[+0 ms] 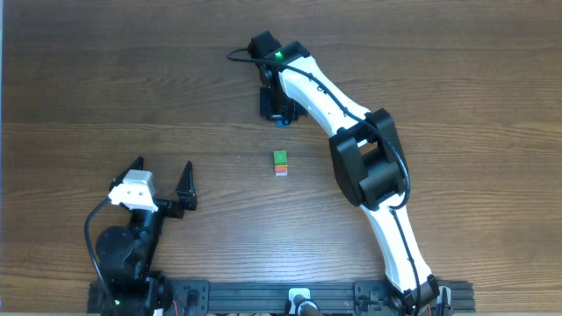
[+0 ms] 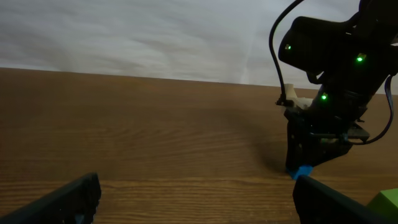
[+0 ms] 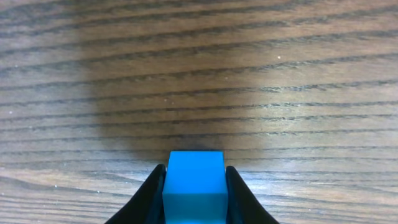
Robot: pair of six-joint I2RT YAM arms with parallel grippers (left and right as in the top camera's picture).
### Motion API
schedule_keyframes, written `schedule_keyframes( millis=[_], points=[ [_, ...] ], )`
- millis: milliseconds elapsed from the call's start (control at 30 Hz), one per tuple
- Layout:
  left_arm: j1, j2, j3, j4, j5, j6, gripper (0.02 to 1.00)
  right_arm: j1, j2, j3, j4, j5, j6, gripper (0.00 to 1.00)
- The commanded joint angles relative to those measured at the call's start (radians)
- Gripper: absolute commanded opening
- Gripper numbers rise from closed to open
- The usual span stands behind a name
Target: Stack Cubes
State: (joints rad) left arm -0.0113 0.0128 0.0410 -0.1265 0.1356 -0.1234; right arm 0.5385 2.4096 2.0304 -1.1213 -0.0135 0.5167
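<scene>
While the blue cube (image 3: 193, 180) is pinched between the two fingers (image 3: 154, 190) of the right gripper (image 3: 193, 169), its top face and near face are seen plainly in the right wrist view, with a dark shadow cast on the wood grain just beyond it. How the cube is gripped is made clear from that camera; in the top view the same cube (image 1: 280, 121) is reduced to a small blue patch beneath the right gripper (image 1: 278, 114), which is placed toward the far side of the wooden table (image 1: 88, 88), the arm being stretched up and leftward from its base.

Height is better judged from the left wrist view, where the blue cube (image 2: 301, 172) is seen at the lower tip of the right gripper (image 2: 305, 163), very close to the table surface; whether contact is made cannot be told.

A green cube (image 1: 281, 158) is stacked on a reddish cube (image 1: 281, 170) near the middle of the table, on the near side of the right gripper and apart from it. A corner of the green cube (image 2: 387, 202) is caught in the left wrist view.

The left gripper (image 1: 160, 171) is held near its own base, well apart from the stack, with its fingers (image 1: 187, 180) spread wide and nothing between them.
</scene>
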Motion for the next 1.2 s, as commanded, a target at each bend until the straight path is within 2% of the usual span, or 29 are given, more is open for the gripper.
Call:
schedule_keyframes(
  millis=[33,333,567,767,1200],
  points=[
    [-0.004,-0.006,-0.007,0.003,0.010,0.014,0.998,0.006,0.008,0.017,0.003,-0.001,-0.001,0.123],
    [-0.004,-0.006,-0.007,0.003,0.010,0.014,0.998,0.009,-0.107,0.017,-0.013,0.005,-0.010,0.009],
    [-0.004,-0.006,-0.007,0.003,0.010,0.014,0.996,0.027,-0.251,0.017,-0.069,0.050,-0.017,0.009],
    [-0.004,-0.006,-0.007,0.003,0.010,0.014,0.998,0.068,-0.367,-0.011,-0.192,0.053,-0.005,0.009],
    [-0.004,-0.006,-0.007,0.003,0.010,0.014,0.998,0.171,-0.519,-0.332,-0.108,0.045,0.075,0.012]
  ],
)
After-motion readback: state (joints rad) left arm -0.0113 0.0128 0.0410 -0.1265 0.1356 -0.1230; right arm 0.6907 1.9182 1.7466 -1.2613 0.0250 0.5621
